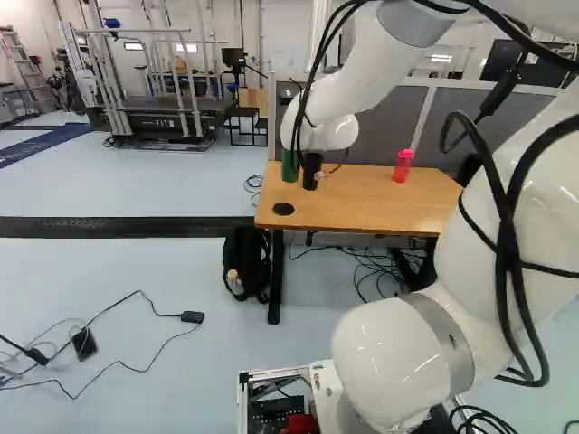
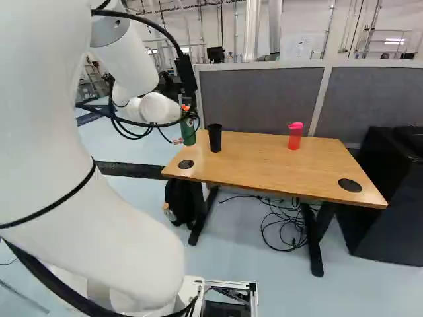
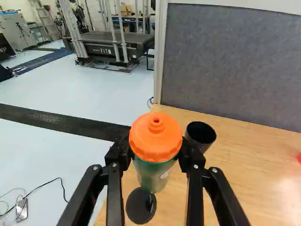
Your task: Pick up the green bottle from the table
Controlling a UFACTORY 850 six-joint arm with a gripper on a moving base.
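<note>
Tabletop (image 2: 264,158) below, green bottle (image 3: 151,175) sits clamped between jaws.

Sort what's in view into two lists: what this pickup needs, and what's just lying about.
Needed:
- green bottle, orange cap
- gripper
- wooden table, its support

Just lying about:
- black cup
- red bottle
- black backpack
- treadmill

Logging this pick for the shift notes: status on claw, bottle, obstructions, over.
Claw around green bottle, grip unconfirmed. Bottle upright. Black cup close beside it, possible snag.
</note>
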